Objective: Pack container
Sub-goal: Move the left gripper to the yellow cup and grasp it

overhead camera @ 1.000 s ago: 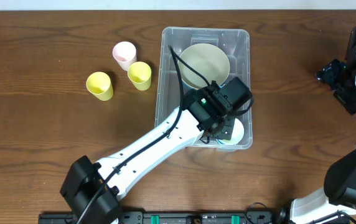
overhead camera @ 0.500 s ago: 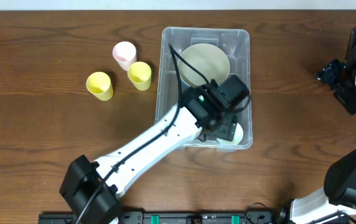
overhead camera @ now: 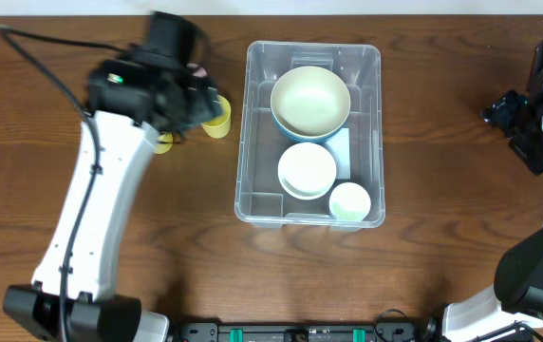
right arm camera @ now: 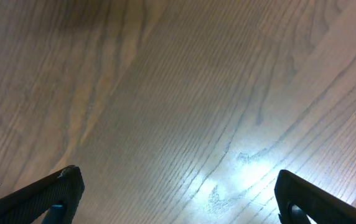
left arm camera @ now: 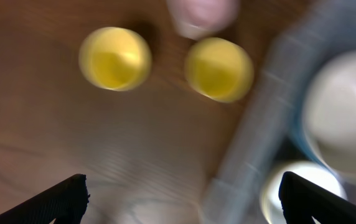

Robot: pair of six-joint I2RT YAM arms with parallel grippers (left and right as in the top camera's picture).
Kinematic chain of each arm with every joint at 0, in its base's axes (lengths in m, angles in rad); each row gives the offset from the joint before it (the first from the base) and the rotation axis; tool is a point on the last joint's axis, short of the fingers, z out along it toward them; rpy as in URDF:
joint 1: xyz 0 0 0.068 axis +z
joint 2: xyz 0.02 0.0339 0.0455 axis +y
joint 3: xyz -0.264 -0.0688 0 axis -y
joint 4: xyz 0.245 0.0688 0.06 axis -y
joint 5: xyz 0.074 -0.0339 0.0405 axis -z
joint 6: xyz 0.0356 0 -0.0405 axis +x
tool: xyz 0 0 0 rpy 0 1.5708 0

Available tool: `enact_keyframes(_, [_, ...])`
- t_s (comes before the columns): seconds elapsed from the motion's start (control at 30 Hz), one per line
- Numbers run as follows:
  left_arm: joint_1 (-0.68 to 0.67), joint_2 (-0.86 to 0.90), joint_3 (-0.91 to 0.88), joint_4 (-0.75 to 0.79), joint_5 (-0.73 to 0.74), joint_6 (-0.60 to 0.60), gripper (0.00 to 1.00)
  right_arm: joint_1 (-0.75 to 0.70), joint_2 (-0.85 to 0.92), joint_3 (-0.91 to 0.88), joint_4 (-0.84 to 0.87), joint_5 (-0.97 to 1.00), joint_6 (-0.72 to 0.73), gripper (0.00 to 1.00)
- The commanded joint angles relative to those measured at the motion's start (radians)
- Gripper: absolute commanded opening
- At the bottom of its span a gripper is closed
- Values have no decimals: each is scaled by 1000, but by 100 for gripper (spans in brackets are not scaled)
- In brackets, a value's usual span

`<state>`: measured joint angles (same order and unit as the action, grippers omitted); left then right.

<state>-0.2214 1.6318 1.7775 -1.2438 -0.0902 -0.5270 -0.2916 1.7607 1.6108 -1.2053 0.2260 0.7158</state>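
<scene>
The wooden table [overhead camera: 423, 247] carries the container [overhead camera: 249, 123] at its middle. Inside sit a large cream bowl [overhead camera: 310, 99], a smaller white bowl [overhead camera: 307, 170] and a small white cup [overhead camera: 349, 201]. The left gripper [left arm camera: 183, 190] hangs spread wide and empty over a yellow cup [left arm camera: 114, 58], a second yellow cup [left arm camera: 218, 68] and a blurred pink cup [left arm camera: 201, 12], all just left of the container. The right gripper [right arm camera: 178, 186], equally wide and empty, hovers near the table's right edge.

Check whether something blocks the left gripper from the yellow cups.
Nothing visible does. The left gripper hangs open, and only table lies between it and the yellow cup and the other yellow cup; the container stands aside.
</scene>
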Motion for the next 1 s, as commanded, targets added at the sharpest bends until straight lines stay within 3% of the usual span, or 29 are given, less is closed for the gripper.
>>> enact_keyframes(0.0, [124,63,-25,-7,3,-9,98,-3,-5,-1,2,21,13,99])
enact_keyframes(0.17, [261,151,-25,-7,89,-8,98,-3,-5,-1,2,21,13,99])
enact_keyframes(0.4, [347,259,-25,8,91,6,98,-3,-5,-1,2,21,13,99])
enact_keyframes(0.97, [391,458,-26,71,109,33,98,-3,-5,-1,2,21,13,99])
